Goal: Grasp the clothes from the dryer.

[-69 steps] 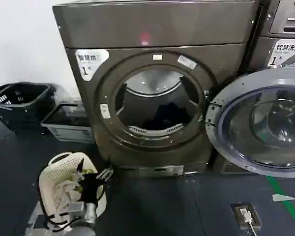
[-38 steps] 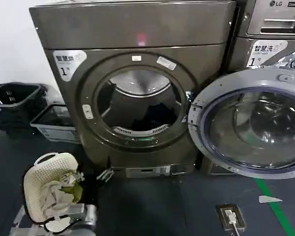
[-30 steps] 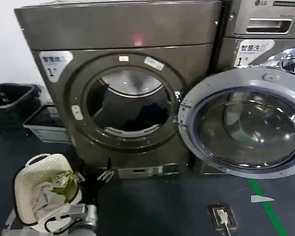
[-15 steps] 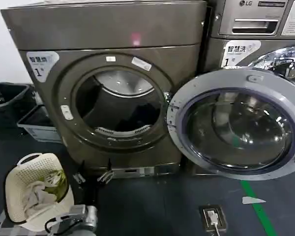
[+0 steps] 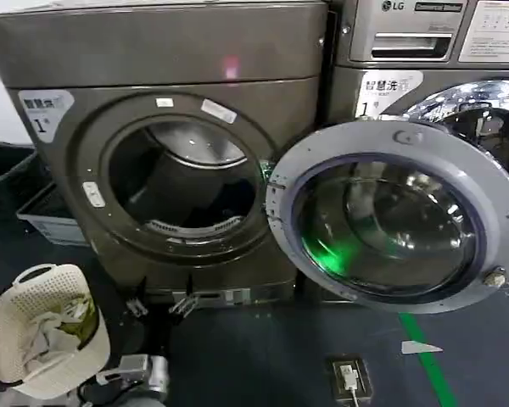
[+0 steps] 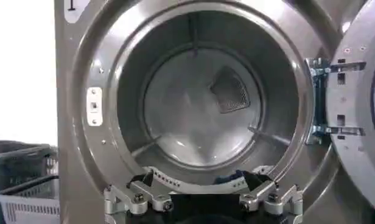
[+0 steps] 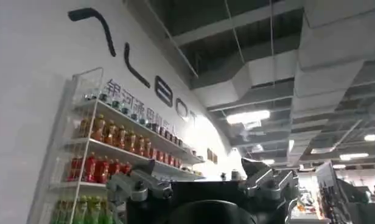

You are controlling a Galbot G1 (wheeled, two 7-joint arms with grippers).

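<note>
Clothes inside dryer drum, beyond open left tool

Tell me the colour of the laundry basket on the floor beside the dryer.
Cream-white laundry basket, clearest in the head view.

Bronze-grey dryer with a white "1" sticker, small red light and steel-grey drum; dark clothes; cream basket holding whitish and green cloths.

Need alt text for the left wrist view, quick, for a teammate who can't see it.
The left gripper, fingers open, faces the dryer and its open round mouth. A bit of the dark clothes shows low at the drum's front; the door is swung aside.
</note>
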